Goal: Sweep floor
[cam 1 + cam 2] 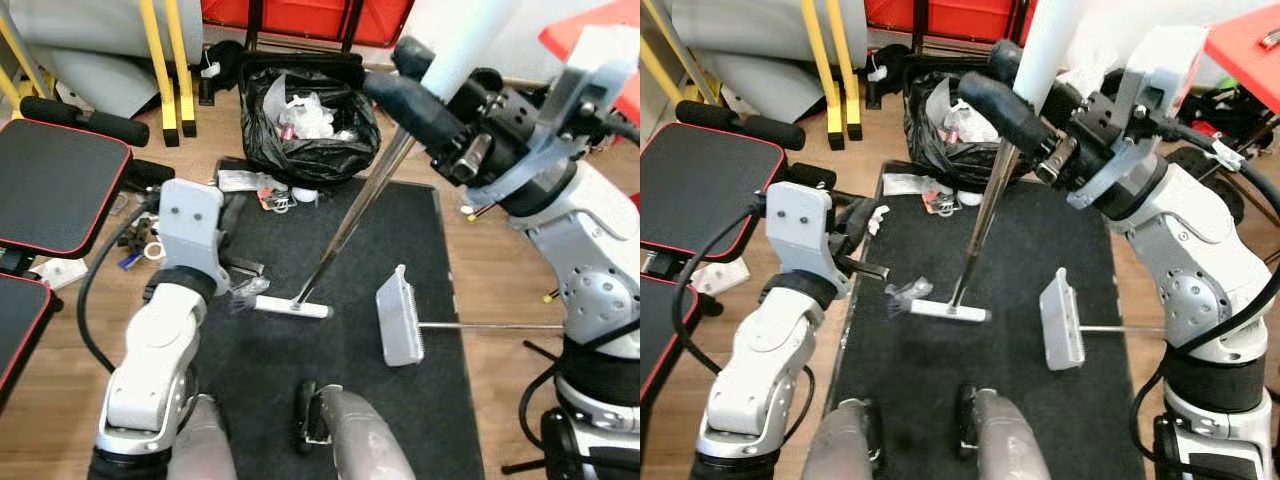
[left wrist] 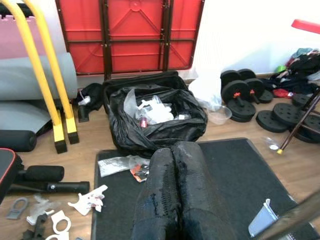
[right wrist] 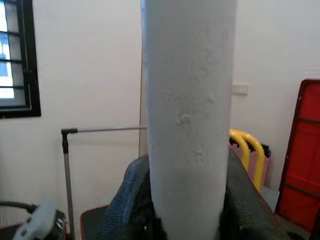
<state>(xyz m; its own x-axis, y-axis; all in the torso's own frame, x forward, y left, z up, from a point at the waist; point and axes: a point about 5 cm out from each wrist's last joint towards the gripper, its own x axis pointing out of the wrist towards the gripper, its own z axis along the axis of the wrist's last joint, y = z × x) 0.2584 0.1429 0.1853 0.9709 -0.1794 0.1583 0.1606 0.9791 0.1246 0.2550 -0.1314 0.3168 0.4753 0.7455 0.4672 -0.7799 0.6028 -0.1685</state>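
Note:
My right gripper (image 1: pixel 415 100) is shut on the broom's thick white handle (image 1: pixel 462 40), up at the right; in the right wrist view its black fingers (image 3: pixel 127 200) clasp the handle (image 3: pixel 187 100). The metal shaft (image 1: pixel 355 215) slants down to the white broom head (image 1: pixel 292 306), which rests on the black mat (image 1: pixel 330 400). A white dustpan (image 1: pixel 400 320) lies on the mat to the right of the head, its thin rod pointing right. My left gripper (image 2: pixel 172 152) is shut with nothing in it, well above the mat's left edge. A crumpled clear wrapper (image 1: pixel 905 292) lies beside the broom head.
An open black rubbish bag (image 1: pixel 310 125) with litter stands beyond the mat. Scraps of litter (image 1: pixel 255 185) lie at its foot and on the wood floor at left (image 1: pixel 140 250). A black workout bench (image 1: pixel 55 185), yellow bars (image 1: pixel 170 60) and weight plates (image 2: pixel 240 92) hem the area.

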